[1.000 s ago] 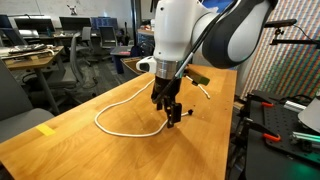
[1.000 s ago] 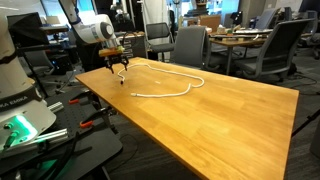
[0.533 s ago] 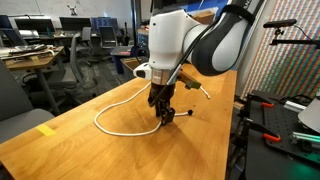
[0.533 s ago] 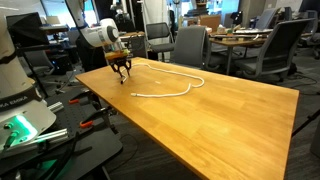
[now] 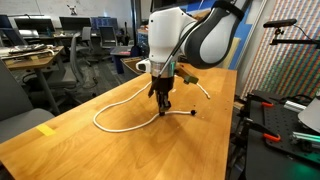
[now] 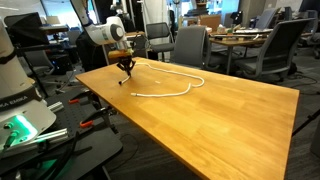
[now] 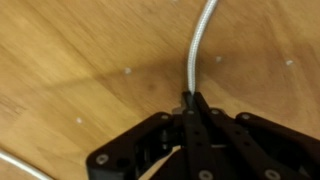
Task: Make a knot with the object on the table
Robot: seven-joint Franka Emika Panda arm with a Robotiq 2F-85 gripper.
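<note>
Wooden table [image 5: 120, 158]: light-brown top with visible grain, carrying all of the work; it also shows in the exterior view from the opposite side [image 6: 230, 110]
Landmark: yellow tape mark [image 5: 45, 129], stuck near one table edge
Cord [image 5: 97, 120]: thin and white, lying flat on the table in a wide open curve; its nearest bend is close to the yellow tape mark, and the rest runs away from the mark toward the gripper; no crossing or knot shows yet [image 6: 185, 90]
Gripper [image 5: 163, 107]: well apart from the yellow tape mark, on the far side of the curve from it, pointing straight down with its tips at the table surface [image 6: 126, 68]
Fingers: pressed together on the cord; in the wrist view the gripper [image 7: 190, 105] has the cord [image 7: 198, 45] coming out from between the tips and running away over the wood
Why held so: the pinch sits low and just short of one end, with a short tail poking out on the side away from the yellow tape mark; this probably gives control of that end so it can be carried across the curve
Why laid so: the wide curve likely leaves room to pass an end through
Writing: none legible on the cord, table or gripper; lettering on the white housing [image 6: 15, 95] is partly cut off but ends in 'EMIKA'
</note>
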